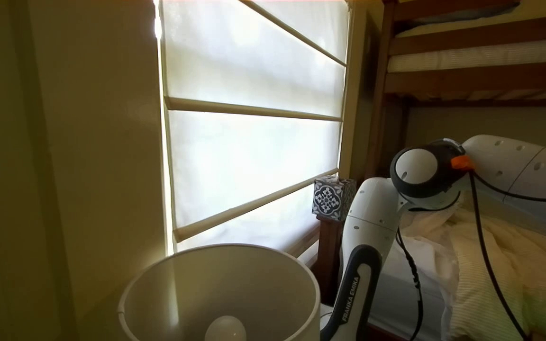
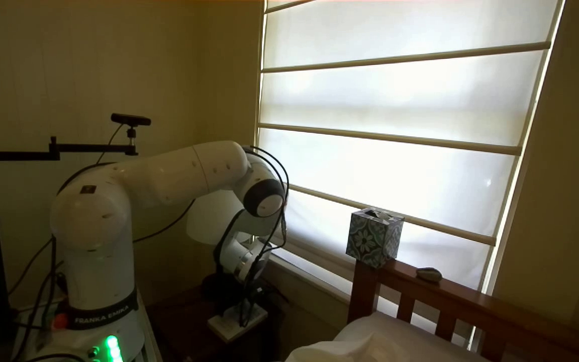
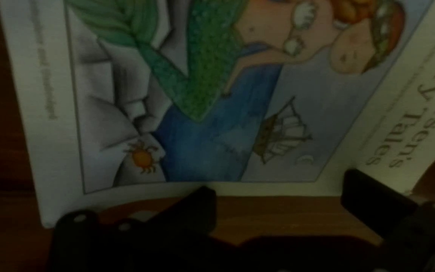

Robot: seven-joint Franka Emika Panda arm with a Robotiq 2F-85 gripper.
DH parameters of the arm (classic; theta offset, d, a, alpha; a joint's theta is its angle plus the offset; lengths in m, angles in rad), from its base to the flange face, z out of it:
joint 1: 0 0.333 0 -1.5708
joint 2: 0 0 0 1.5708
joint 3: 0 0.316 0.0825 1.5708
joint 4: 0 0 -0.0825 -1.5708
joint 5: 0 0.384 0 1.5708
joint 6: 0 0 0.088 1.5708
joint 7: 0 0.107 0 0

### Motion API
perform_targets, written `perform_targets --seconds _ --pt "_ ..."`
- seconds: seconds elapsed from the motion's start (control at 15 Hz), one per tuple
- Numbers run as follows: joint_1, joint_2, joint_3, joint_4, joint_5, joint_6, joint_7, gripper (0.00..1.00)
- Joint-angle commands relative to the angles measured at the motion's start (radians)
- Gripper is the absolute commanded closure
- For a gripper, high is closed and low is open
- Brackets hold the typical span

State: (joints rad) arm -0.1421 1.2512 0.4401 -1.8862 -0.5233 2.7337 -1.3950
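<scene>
the book [image 3: 210,98] has a cream cover with brown lettering; its art shows a mermaid [image 3: 212,45] with a green scaled tail, blue water [image 3: 210,151], pale grey rocks [image 3: 93,71], an orange crab [image 3: 142,157] and a brown ship [image 3: 266,136] with pale sails. the gripper [image 3: 279,187] is black, the table [image 3: 278,215] reddish brown. the robot arm [image 2: 184,173] is white with black bands and black cables [image 1: 416,279]. a tissue box [image 1: 328,200] carries a white flower pattern on dark grey. the blind [image 2: 390,176] is white with tan crossbars, the lamp shade [image 2: 209,216] off-white, the bed frame [image 2: 363,294] reddish brown, the light [image 2: 113,348] at near left in an exterior view bright green.
</scene>
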Motion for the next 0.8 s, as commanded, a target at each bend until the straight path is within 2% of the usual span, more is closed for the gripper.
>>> perform_targets --seconds 0.0,0.47,0.73 --pt "0.087 -0.04 -0.077 0.01 0.071 -0.023 -0.017 0.0" --pt "0.159 -0.083 -0.147 -0.008 0.096 -0.004 -0.002 0.0" --pt "0.159 -0.081 -0.14 -0.007 0.103 -0.008 -0.019 0.0"
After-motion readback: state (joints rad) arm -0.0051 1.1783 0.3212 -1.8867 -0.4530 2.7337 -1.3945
